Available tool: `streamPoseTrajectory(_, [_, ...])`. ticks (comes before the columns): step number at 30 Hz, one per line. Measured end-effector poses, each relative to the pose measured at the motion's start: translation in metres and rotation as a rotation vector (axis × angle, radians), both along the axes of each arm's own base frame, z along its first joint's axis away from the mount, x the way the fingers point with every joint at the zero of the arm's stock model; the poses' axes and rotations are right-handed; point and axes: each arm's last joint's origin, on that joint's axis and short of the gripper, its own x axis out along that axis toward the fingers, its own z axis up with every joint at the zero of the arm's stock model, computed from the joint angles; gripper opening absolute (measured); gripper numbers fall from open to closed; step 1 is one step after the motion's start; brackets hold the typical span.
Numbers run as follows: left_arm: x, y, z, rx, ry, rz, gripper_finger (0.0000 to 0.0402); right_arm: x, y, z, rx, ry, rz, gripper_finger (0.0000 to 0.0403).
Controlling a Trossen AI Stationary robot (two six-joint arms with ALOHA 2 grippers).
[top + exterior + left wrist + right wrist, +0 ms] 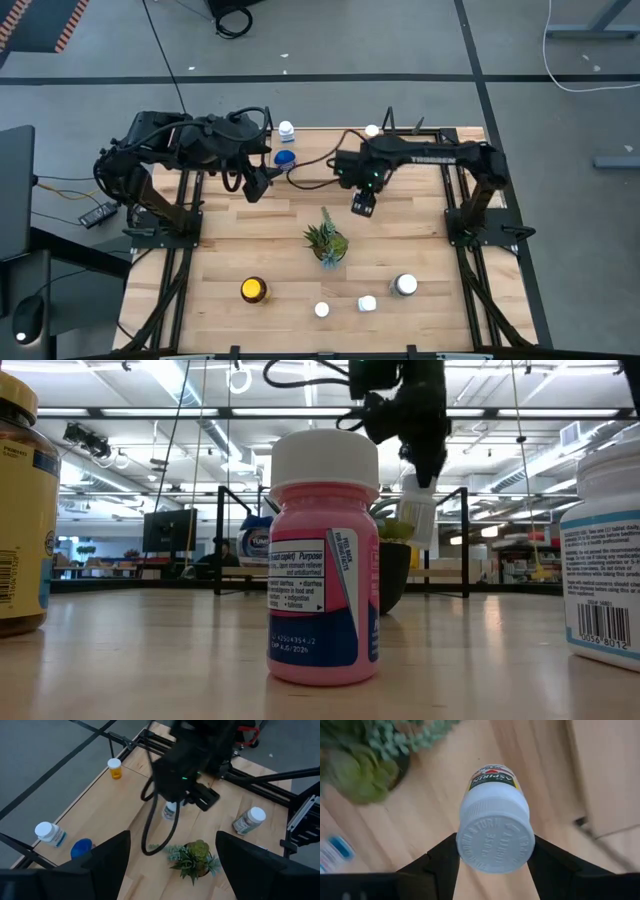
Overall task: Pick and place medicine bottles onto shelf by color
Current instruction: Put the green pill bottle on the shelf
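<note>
Wooden tabletop (270, 225) under the overhead camera, bottles scattered across it, and the carry is on. Right pincer (492, 852) is clamped on a white-capped aspirin bottle (495, 835) — cap squeezed between the two dark fingers, body hanging free above the planks, just beyond the small green plant (326, 242). From table height you can see that bottle dangling in the air with clear space beneath it.

Left pincer (257, 185) hangs with its fingers apart and nothing between them, parked near the far edge beside the blue bottle (285, 158) and a white-capped one (287, 130).

Waiting on the near side: a yellow-lidded jar (254, 290), a pink bottle (322, 560), and more white caps (405, 285).

So this looks like the transport step — bottle lifted, not yet placed. Next it needs a swing toward the far-edge shelf (440, 135), a spot beside like-colored bottles, a level descent so the base lands flat, then a release.
</note>
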Motion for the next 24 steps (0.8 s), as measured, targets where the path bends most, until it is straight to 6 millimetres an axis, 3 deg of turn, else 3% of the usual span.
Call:
streamPoseTrajectory(5, [0.0,0.0,0.0,-0.005,-0.001,0.005,0.0298,-0.006,-0.035,0.006,-0.079,0.016,0.147,0.0211])
streamPoseTrajectory(14, [0.0,0.0,0.0,-0.017,-0.006,0.014,0.0298,-0.031,-0.096,0.007,-0.118,0.092,0.118,0.0211])
streamPoseTrajectory(24, [0.0,0.0,0.0,-0.019,-0.007,0.017,0.0298,-0.042,-0.121,0.002,-0.132,0.125,0.172,0.0212])
